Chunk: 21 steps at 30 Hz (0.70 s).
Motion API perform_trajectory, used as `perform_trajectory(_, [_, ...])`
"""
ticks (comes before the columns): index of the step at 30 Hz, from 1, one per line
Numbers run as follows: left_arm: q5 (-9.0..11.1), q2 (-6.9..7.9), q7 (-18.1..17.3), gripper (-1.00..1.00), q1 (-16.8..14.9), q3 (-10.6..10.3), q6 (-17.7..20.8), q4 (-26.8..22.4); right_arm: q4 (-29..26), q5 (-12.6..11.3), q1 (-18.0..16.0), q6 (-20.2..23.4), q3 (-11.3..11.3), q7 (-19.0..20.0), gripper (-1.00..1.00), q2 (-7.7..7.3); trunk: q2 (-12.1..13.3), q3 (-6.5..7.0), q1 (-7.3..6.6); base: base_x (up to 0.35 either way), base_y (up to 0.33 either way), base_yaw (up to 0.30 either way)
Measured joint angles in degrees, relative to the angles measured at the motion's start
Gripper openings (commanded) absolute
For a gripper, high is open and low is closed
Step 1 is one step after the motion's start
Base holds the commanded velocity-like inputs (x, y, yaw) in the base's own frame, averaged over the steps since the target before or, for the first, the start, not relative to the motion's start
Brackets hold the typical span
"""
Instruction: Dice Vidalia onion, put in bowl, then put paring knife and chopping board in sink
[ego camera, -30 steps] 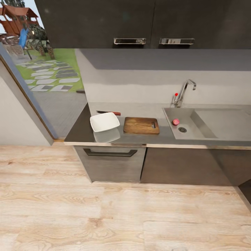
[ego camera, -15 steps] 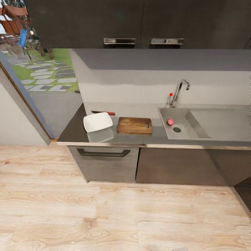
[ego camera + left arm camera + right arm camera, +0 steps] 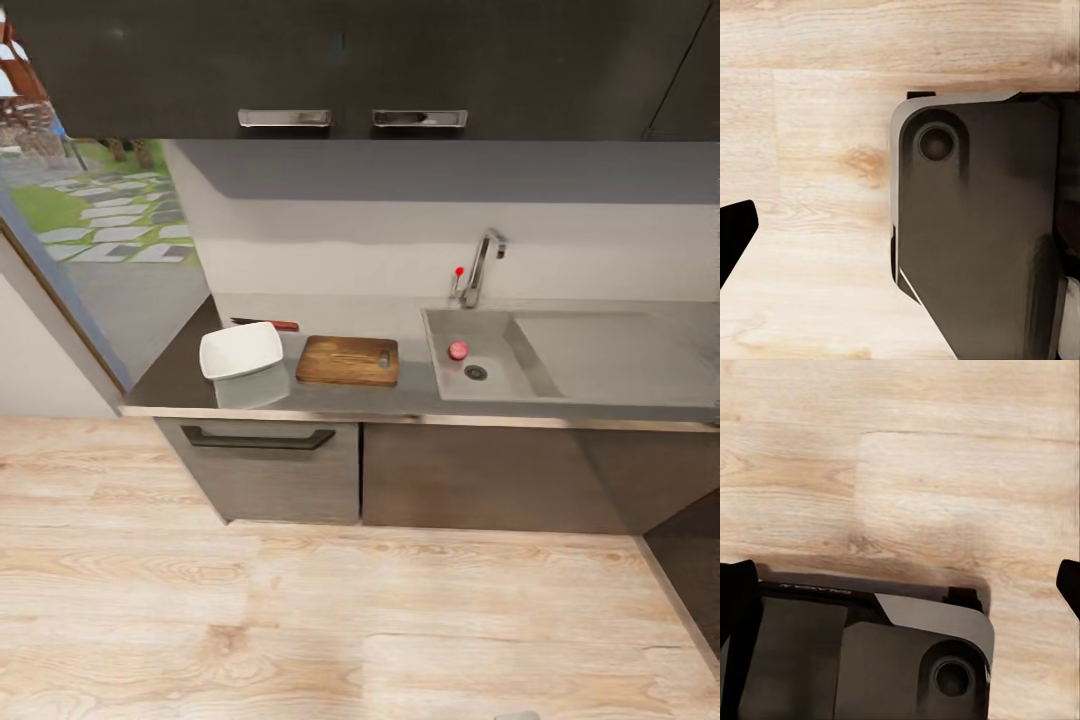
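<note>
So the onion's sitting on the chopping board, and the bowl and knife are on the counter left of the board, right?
Not quite. The head view shows the onion lying in the sink, close to the drain, with nothing on the chopping board. The rest holds: the bowl and the knife are on the counter to the left of the board.

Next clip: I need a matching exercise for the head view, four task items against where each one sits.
Items:
1. Vidalia onion
2. bowl
3. paring knife
4. chopping board

Places:
A. on the countertop between bowl and sink
B. in the sink basin, beside the drain
C. behind the bowl, near the wall
D. near the countertop's left end

Pairs: 1-B, 2-D, 3-C, 4-A
</note>
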Motion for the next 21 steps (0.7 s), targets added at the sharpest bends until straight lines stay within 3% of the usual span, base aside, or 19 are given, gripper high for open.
perform_trajectory(4, [0.0,0.0,0.0,1.0,0.0,0.0,0.0,0.0,0.1,0.0,2.2,0.2,0.1,0.0,1.0,0.08,0.0,-0.01,0.0,0.0,-0.315,0.0])
perform_trajectory(9, [0.0,0.0,0.0,1.0,0.0,0.1,0.0,0.0,0.1,0.0,12.3,0.1,0.1,-0.9,1.0,0.12,0.0,-0.01,-0.01,0.0,-0.315,0.0])
perform_trajectory(13, [0.0,0.0,0.0,1.0,0.0,0.1,0.0,0.0,0.0,0.0,18.4,0.0,0.0,-2.2,1.0,0.26,0.0,-0.01,0.0,0.0,-0.315,0.0])
perform_trajectory(16, [0.0,0.0,0.0,1.0,0.0,0.1,0.0,0.0,-0.2,-0.1,19.5,0.1,-0.6,-3.1,1.0,0.11,0.0,0.0,0.0,0.0,-0.315,0.0])
perform_trajectory(21, [0.0,0.0,0.0,1.0,0.0,0.1,0.0,0.0,-5.5,-0.4,19.9,0.2,-0.9,-9.2,1.0,0.61,0.0,0.0,0.0,0.0,-0.306,0.0])
